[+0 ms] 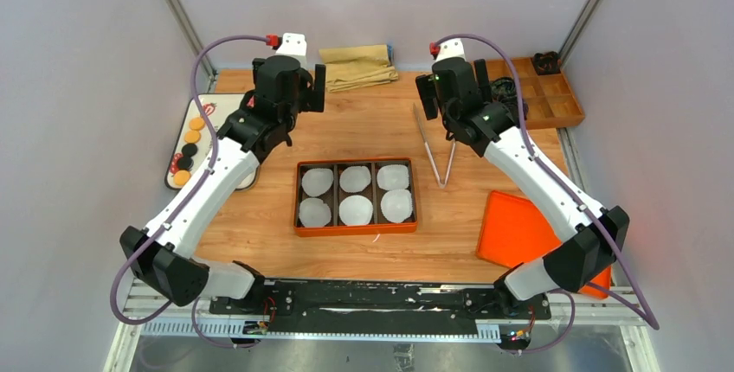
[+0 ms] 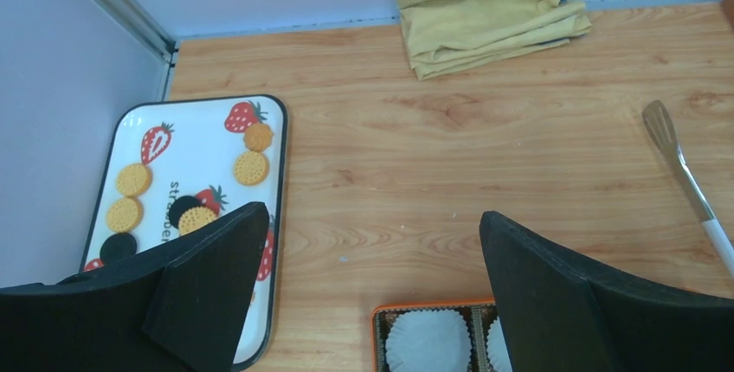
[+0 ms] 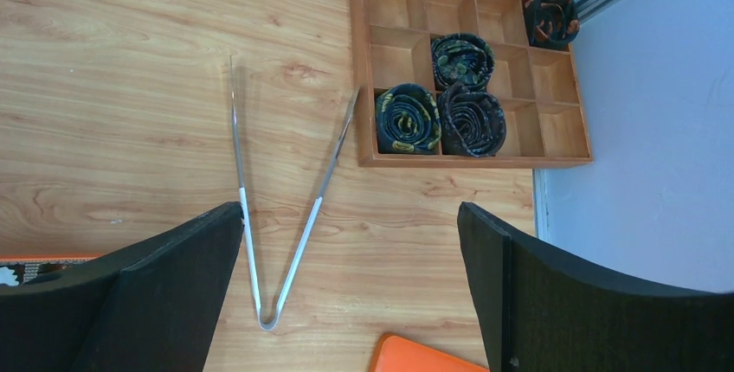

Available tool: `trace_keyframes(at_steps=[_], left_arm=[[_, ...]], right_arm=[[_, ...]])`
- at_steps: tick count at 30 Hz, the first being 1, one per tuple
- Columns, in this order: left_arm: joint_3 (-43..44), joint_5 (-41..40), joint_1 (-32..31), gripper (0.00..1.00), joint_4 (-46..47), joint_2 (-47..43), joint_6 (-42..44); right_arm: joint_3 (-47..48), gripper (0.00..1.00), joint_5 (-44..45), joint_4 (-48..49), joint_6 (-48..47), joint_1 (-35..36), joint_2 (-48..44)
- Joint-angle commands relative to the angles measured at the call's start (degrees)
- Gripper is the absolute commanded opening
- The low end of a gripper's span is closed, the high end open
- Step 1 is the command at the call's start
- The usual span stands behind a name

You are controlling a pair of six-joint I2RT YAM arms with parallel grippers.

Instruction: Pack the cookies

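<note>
Cookies (image 2: pixel 251 167) wait on the strawberry tray (image 2: pixel 199 130) at the tabletop's left edge. Tongs (image 3: pixel 246 216) lie beside the cup-lined box (image 1: pixel 356 231), probably for transferring. Both arms' jaws are released.

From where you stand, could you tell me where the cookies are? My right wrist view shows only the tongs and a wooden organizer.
Observer: The cookies lie on a strawberry-printed tray at the table's left edge.
Operator: Thank you. Is there something to pack them into?
Observer: Yes, an orange box sits mid-table, holding six white paper cups, none with a cookie in it.
Operator: And is the left claw free?
Observer: The left claw is open and holds nothing.
</note>
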Motion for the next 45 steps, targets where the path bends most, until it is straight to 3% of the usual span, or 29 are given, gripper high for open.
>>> trace_keyframes(at_steps=[1, 10, 16, 23, 29, 37, 45], left_arm=[[1.75, -1.91, -0.27, 1.00, -0.77, 1.93, -0.46], [9.79, -3.03, 0.40, 1.00, -1.22, 10.72, 0.15], [27.89, 9.39, 11.52, 1.00, -6.94, 24.71, -10.27], [50.75, 2.69, 17.27, 1.00, -17.62, 44.32, -11.56], [47.40, 7.32, 20.38, 0.92, -17.92, 48.46, -15.29], [40.55, -0.58, 21.09, 0.91, -22.35, 48.94, -15.29], [35.53, 0.15, 24.62, 0.77, -23.34, 52.84, -15.02]], right_arm=[[-1.09, 1.00, 2.55, -0.45, 1.10, -0.01, 0.89], [-1.92, 1.00, 2.87, 3.28, 2.68, -4.49, 3.45], [2.78, 1.00, 0.80, 2.22, 2.91, -8.12, 7.87], [1.75, 0.99, -4.89, 1.52, 7.16, -13.27, 7.25], [-0.11, 0.96, -11.55, 1.33, 10.45, -15.56, 6.87], [-1.00, 0.94, -14.76, 1.28, 12.17, -15.55, 6.61], [-2.12, 0.88, -21.10, 1.30, 14.31, -15.52, 6.89]])
